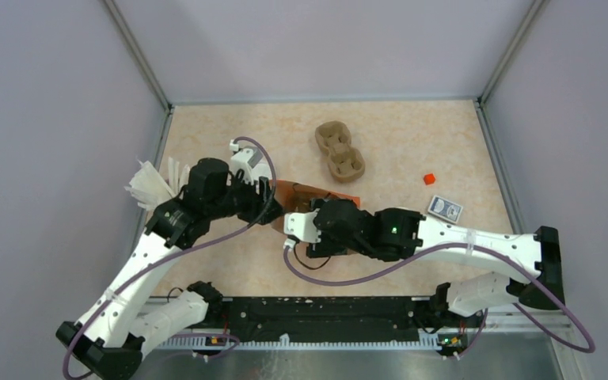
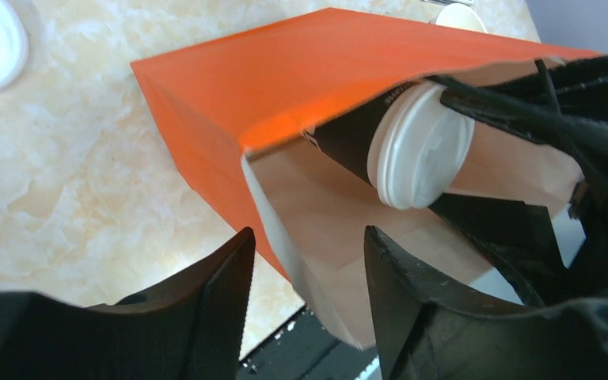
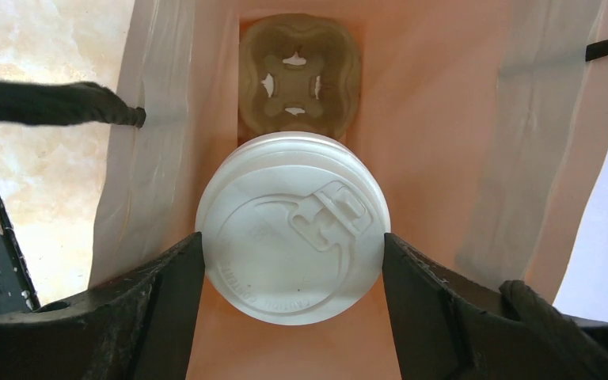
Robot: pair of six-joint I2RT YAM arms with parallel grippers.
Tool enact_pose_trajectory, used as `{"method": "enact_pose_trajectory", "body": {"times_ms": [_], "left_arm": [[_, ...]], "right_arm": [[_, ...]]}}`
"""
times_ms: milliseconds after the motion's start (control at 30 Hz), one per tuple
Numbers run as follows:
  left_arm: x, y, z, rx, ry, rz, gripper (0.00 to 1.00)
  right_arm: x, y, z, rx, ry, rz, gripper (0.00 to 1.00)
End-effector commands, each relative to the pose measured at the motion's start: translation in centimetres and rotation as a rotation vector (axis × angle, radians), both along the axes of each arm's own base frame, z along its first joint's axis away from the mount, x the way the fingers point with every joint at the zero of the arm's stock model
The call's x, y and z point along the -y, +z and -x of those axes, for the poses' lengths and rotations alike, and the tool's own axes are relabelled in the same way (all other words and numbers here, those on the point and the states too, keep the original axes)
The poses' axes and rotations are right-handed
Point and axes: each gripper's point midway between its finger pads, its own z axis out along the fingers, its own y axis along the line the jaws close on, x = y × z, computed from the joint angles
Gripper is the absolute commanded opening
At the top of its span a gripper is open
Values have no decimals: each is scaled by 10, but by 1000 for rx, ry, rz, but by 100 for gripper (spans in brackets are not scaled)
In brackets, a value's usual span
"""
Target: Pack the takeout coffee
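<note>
**Grip on the lid: takeout coffee [image 3: 289,214] held by right pincer [image 3: 291,252] in the mouth of the orange paper bag [image 2: 285,79]**

One finger of the right pincer touches each side of the white lid's rim, so it is closed on the cup. The cup's long axis runs along the length of the bag. Its lid faces back toward this pincer's palm and its base points straight ahead of the fingertips, deeper in. The left wrist view puts the lid just inside the mouth, with the dark part of the body slanting away under the upper wall. How near the base is to the bag's bottom I cannot tell. Ahead of the cup, at the far end of the bag's inside, a brown pulp cup holder [image 3: 299,83] shows.

The left pincer [image 2: 309,237] stands open astride the bag's lip. One finger is outside over the surface [image 2: 63,174] and the other is inside. The paper wall runs between them and does not look pinched. The cup lies ahead and to the right of this pincer, near it.

The coming move likely turns on that axis: a straight push ahead, by the right arm, toward the holder. With the hold on the lid alone, a skewed push could pop it off.
</note>
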Motion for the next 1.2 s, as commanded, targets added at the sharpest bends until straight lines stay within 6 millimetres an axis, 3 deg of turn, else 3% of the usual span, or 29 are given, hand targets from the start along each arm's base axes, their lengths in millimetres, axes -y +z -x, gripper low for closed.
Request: {"method": "enact_pose_trajectory", "body": {"times_ms": [0, 100, 300, 567, 700, 867, 967, 1167], "left_arm": [[-12, 3, 19, -23, 43, 27, 61], [-20, 7, 17, -22, 100, 19, 65], [-21, 15, 14, -41, 156, 43, 64], [-18, 13, 8, -21, 151, 51, 47], [-10, 21, 8, 62, 72, 81, 21], [1, 19, 16, 168, -62, 116, 5], [4, 12, 18, 195, -92, 128, 0], [10, 7, 24, 221, -150, 155, 0]], "right_arm": [[-4, 7, 5, 9, 26, -28, 63], [-3, 3, 4, 7, 15, -31, 63], [-6, 0, 5, -7, 8, -35, 62], [-6, -6, 7, -23, 10, -29, 62], [-4, -11, 9, -36, 12, -28, 62], [-12, 16, 3, 15, 20, -81, 62], [-19, 31, -3, 59, 33, -90, 63], [-22, 36, -17, 86, 31, -91, 63]]}}
